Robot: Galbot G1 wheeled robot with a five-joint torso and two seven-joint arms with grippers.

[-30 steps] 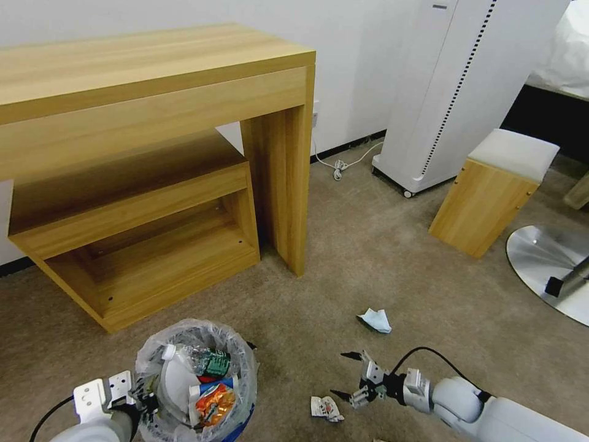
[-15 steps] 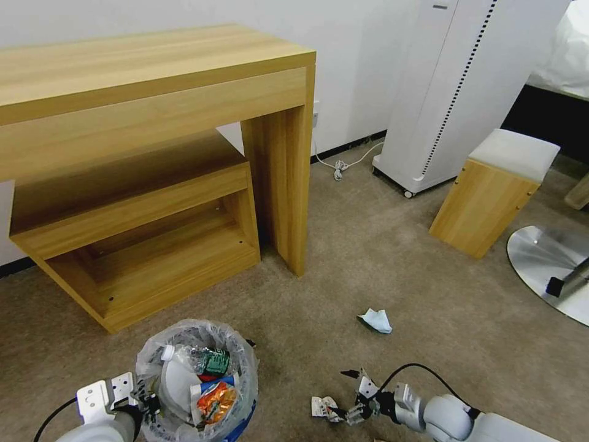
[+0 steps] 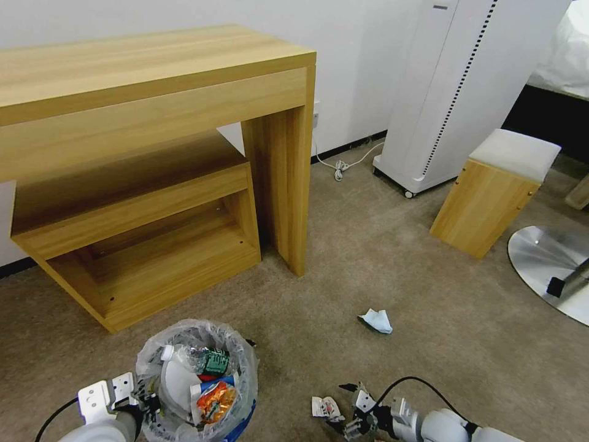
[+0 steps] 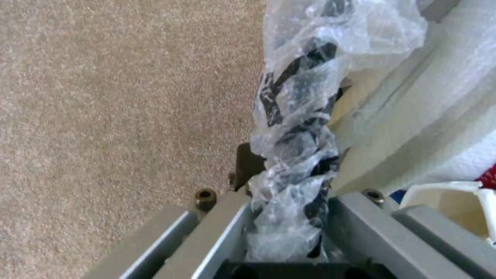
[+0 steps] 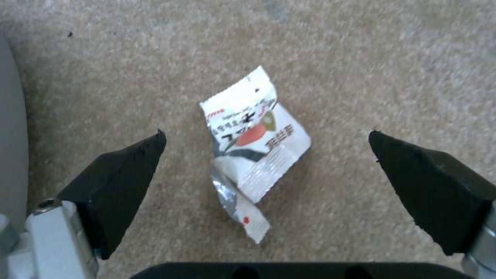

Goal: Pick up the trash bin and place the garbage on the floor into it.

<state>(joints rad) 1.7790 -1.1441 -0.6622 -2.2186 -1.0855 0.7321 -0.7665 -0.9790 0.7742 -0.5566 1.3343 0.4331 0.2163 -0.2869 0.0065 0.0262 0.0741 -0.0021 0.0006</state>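
Blue bin [image 3: 236,426] with its clear liner, down at the lower left on the beige carpet [image 3: 380,258], already loaded: bottle, white tissue or slipper, orange-and-blue wrapper inside. Left pincer [image 4: 286,228] clamped on the bin's rim, bunched liner plastic [image 4: 294,155] squeezed between the jaws. Bin half of the job looking done, then, and most of the litter apparently in.

Moving right: red-and-white wrapper [image 5: 253,143] lying flat on the carpet, just beside the bin. Right pincer [image 5: 266,166] low over it, fingers wide apart, one tip on either side, wrapper centred between them and not yet touched. Grab not yet made.

Further right and farther out: one pale crumpled tissue [image 3: 375,320] alone on open carpet. So two pieces left by the look of it.

Room to work: plenty of bare carpet between bin, wrapper and tissue. Wooden bench [image 3: 153,80] and its low shelf well behind the bin, leg edge clear of the tissue. Small wooden stool [image 3: 491,196], white unit [image 3: 454,92] and round metal base [image 3: 546,264] off to the far right, well apart from the litter.
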